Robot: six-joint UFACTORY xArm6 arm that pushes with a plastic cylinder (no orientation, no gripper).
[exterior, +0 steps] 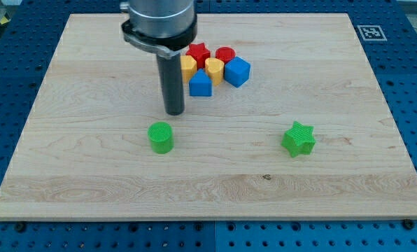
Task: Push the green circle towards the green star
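The green circle [161, 137] is a small round block on the wooden board, left of the middle. The green star [299, 138] lies at about the same height in the view, well to the right. My tip [175, 112] is the lower end of the dark rod, just above and slightly right of the green circle, a short gap away from it. The rod hangs from the arm at the view's top.
A cluster of blocks sits near the top middle, right of the rod: a red star [199, 52], a red round block [225, 54], two yellow blocks [188, 67] [214, 70] and two blue blocks [201, 85] [237, 71]. The board [89, 189] lies on a blue perforated table.
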